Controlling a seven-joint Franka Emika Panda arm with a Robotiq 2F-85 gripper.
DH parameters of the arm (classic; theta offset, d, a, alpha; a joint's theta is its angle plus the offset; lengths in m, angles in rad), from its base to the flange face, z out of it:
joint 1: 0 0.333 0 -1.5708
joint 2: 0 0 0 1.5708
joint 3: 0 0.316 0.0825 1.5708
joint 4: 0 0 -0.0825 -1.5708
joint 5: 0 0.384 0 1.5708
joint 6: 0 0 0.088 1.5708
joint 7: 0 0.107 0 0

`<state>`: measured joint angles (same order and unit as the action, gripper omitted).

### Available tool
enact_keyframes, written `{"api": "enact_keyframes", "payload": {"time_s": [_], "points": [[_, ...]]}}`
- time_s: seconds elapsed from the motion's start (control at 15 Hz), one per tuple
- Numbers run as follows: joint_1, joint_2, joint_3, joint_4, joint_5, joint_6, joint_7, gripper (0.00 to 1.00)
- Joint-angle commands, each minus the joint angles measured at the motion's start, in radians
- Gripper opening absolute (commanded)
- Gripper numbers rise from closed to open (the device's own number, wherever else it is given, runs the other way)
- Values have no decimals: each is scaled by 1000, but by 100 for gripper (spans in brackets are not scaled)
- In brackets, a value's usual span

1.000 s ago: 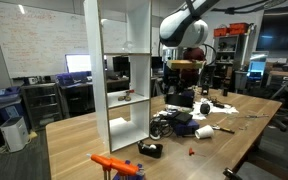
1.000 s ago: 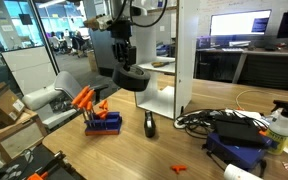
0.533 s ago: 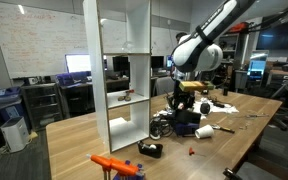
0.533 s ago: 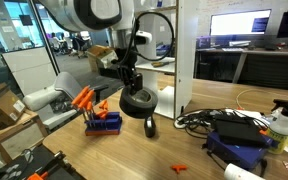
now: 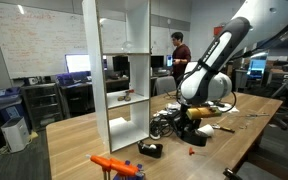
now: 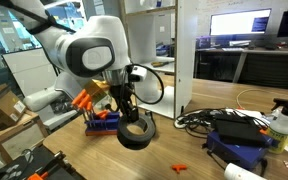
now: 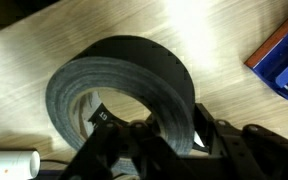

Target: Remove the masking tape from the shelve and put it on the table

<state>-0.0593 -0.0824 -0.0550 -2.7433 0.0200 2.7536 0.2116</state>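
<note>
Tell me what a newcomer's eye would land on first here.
The big white arm bends low, its tool clamped on the wall of the dark masking tape above the wooden table; the roll does not touch it. The tall white shelve stands on the table, and orange-handled tools sit in a blue holder beside the roll.

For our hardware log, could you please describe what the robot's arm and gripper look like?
The arm is glossy white, built of fat rounded shells, with a grey circular cap on its big joint. The gripper is black and blocky, much slimmer than the arm. A thin black cable loops beside the wrist. No markings are legible.
</note>
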Motion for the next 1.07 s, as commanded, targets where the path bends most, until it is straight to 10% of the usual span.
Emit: {"api": "enact_keyframes", "payload": {"time_s": [0.0,1.0], "points": [[-13,98,1,-4,-27,153,26,11],[133,440,-128,47,34,380,71,11]]}}
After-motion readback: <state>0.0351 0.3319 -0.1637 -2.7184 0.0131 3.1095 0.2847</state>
